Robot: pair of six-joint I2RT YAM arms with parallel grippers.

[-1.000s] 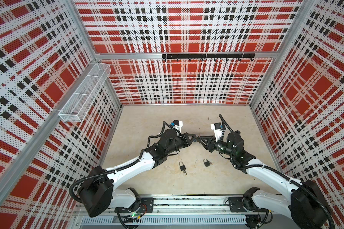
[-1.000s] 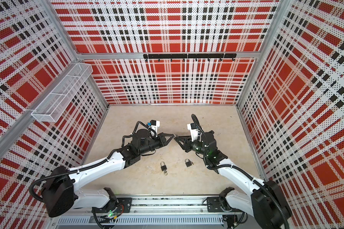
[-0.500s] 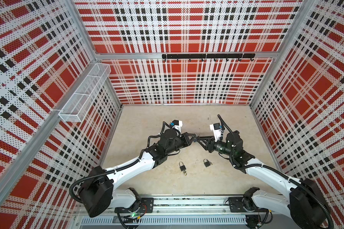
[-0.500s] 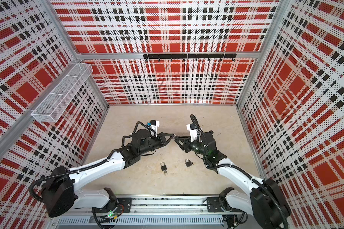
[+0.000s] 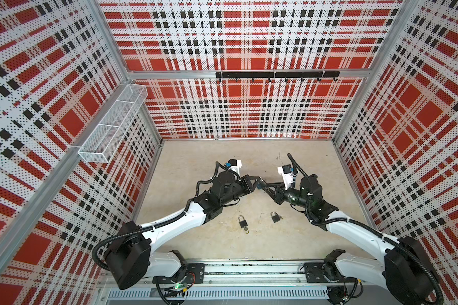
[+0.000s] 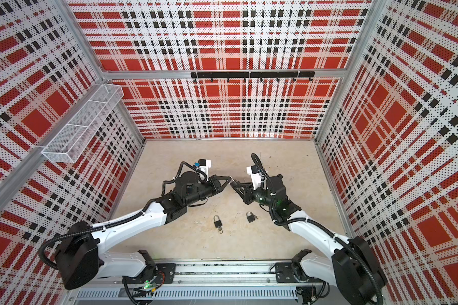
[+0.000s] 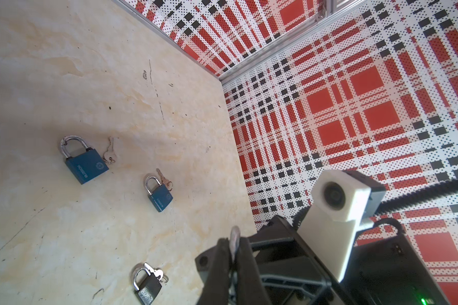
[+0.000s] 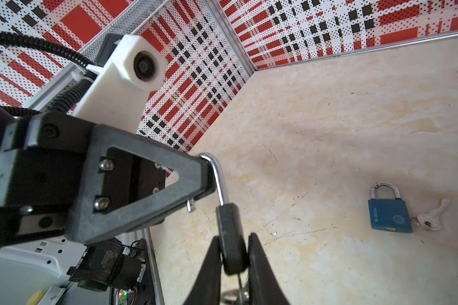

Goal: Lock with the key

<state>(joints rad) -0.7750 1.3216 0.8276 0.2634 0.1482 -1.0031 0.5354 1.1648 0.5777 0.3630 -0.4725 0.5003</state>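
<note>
Holding one black padlock [image 8: 228, 219] between both arms, mid-table: right gripper [image 8: 233, 245] pinches its body, left gripper [image 7: 234, 247] is clamped tight on the shackle [image 8: 218, 177].

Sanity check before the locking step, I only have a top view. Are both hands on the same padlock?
Observer: Yes. In the right wrist view the right hand pinches the black padlock by its body, and the left hand clamps its shackle.
Operator: Shackle closed?
Observer: It looks open. Its free end sticks out beside the left hand's finger, clear of the body.
Operator: Key in?
Observer: Likely. A thin strip runs from the body's end opposite the shackle to a key ring between the right hand's fingers.
</note>
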